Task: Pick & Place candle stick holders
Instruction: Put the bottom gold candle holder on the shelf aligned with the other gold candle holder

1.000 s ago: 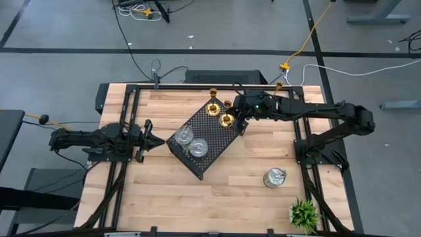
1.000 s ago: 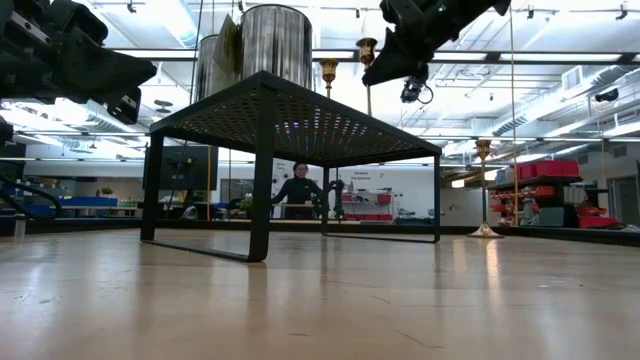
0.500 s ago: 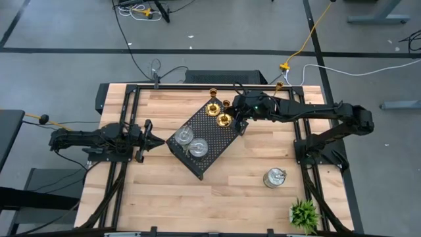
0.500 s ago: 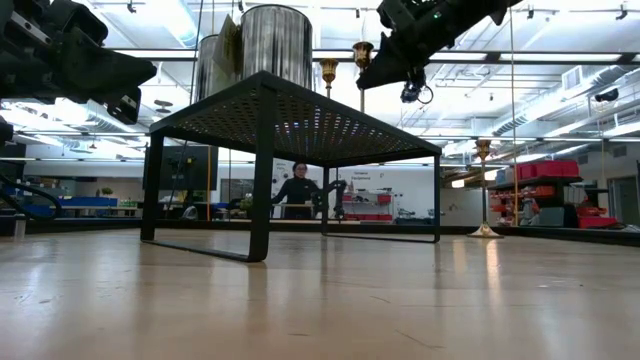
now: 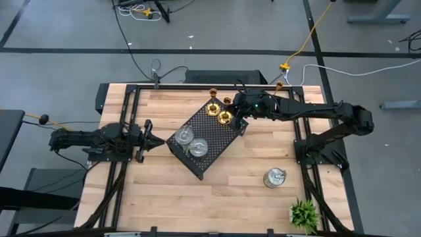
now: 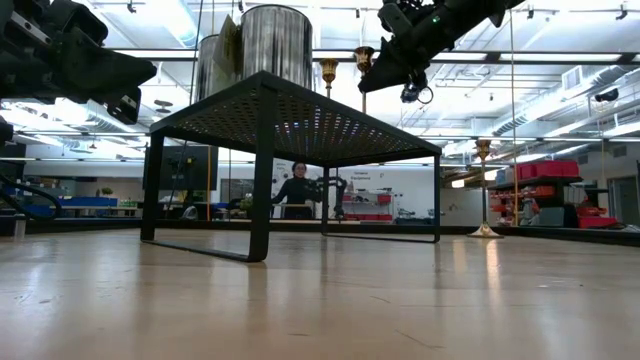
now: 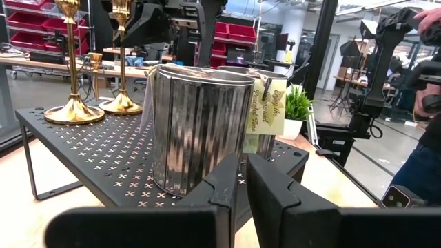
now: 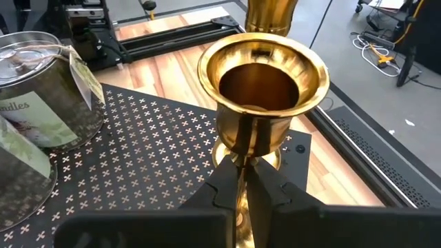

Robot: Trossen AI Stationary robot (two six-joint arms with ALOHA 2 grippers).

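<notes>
Two gold candle stick holders stand at the far end of the black perforated tray (image 5: pixel 209 153): one alone (image 5: pixel 213 108), the other (image 5: pixel 225 117) held by my right gripper (image 5: pixel 234 118), which is shut on it. Two silver holders (image 5: pixel 183 137) (image 5: pixel 198 146) sit on the tray's near part. A third gold holder (image 5: pixel 279 85) stands on the table's far right, and another silver one (image 5: pixel 274 177) at its near right. My left gripper (image 5: pixel 154 140) waits shut and level left of the tray. My right gripper pinches the gold holder's thin stem (image 8: pixel 241 160), just under its cup (image 8: pixel 262 83), between its two fingers (image 8: pixel 222 189). The fingers come from the table's right, slanting down, and lie across the stem. The holder stands upright with its round base (image 7: pixel 120 105) at the tray's top.
A small green plant (image 5: pixel 304 212) stands at the table's near right corner. Black frame rails (image 5: pixel 131 99) run along the table's left, far and right sides. Bare wood lies near and right of the tray. A person (image 6: pixel 298 190) shows far behind the table.
My right gripper has eased the held gold holder a little toward the table's far left, nearer the other gold holder. The holder has stayed upright.
</notes>
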